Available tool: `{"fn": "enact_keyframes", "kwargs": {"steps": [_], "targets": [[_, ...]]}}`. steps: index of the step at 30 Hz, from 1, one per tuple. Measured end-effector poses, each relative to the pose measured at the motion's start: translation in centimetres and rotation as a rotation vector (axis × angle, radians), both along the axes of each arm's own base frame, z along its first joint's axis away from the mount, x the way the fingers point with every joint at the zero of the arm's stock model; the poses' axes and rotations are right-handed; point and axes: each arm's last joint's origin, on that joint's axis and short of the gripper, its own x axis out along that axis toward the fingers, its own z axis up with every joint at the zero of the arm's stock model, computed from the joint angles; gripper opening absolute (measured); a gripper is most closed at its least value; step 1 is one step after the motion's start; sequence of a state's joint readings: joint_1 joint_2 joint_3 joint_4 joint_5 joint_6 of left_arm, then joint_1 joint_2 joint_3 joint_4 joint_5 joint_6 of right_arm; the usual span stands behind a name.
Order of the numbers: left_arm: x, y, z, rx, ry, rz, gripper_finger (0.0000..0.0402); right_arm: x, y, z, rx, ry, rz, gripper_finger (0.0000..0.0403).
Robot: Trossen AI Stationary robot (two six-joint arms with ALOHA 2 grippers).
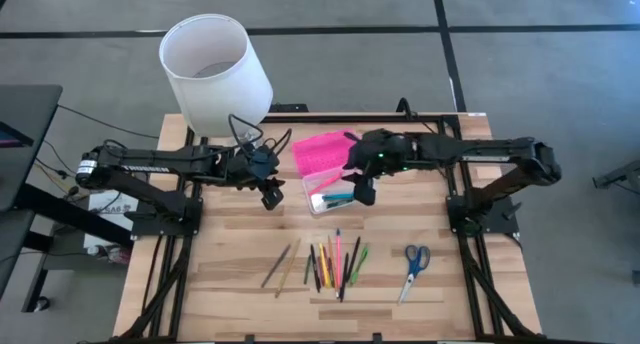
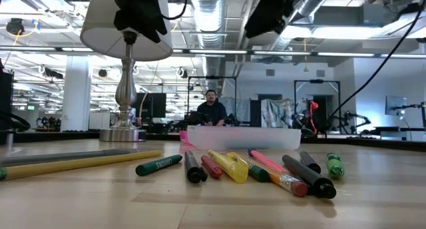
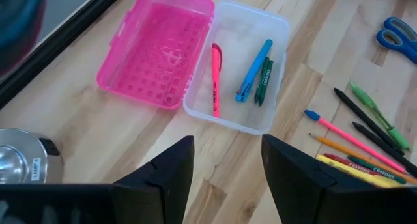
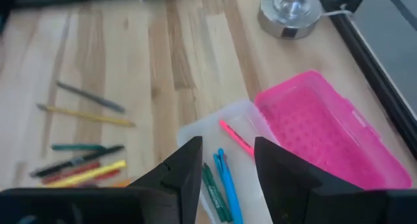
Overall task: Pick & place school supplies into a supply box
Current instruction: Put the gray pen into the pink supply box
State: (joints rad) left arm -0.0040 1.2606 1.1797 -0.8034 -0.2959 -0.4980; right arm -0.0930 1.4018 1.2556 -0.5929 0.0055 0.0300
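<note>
1. Your right gripper [image 1: 362, 194] hangs over the clear base of the supply box [image 1: 325, 169], fingers [image 4: 186, 168] apart and nothing between them.
2. Seen past those fingers, the base holds a pink pen [image 4: 236, 138], a blue pen [image 4: 228, 185] and two green crayons [image 4: 214, 193], lying roughly side by side.
3. The pink lid [image 4: 326, 129] lies flat, open beside the base on the side toward the lamp's metal foot [image 4: 290, 12].
4. Your left gripper [image 1: 272, 197] hovers just off the box's other side, above bare table [image 1: 230, 254]; its fingers [image 3: 166, 178] are spread and carry nothing.
5. From the left wrist you see the same four items in the base and the lid flat beside it.
6. The remaining pens and pencils [image 1: 335, 262] lie in a loose row on the table toward the near edge, well apart from the box; two more pencils [image 1: 282, 266] sit a little to the left of that row.
7. The blue-handled scissors [image 1: 414, 268] lie to the right of the row, separate from it.
8. The white lamp shade [image 1: 215, 69] stands at the back left corner.
9. In the low view a person [image 2: 212, 109] sits in the room behind the table.
</note>
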Motion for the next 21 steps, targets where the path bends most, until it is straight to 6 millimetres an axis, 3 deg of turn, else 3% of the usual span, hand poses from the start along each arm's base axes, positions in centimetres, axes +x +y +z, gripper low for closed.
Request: {"fn": "enact_keyframes", "kwargs": {"steps": [10,15,21], "targets": [[0.1,0.0,0.1,-0.025,-0.033,0.053,0.0174,-2.3,1.6,2.2,0.03,-0.061,0.025,0.0134],[0.1,0.0,0.1,-0.101,-0.068,0.135,0.0174,-2.8,2.6,2.2,0.041,-0.032,0.049,0.0133],[0.1,-0.5,0.0,-0.168,-0.051,0.066,0.0174,-3.9,3.4,2.2,0.033,0.026,0.093,0.0134]]}}
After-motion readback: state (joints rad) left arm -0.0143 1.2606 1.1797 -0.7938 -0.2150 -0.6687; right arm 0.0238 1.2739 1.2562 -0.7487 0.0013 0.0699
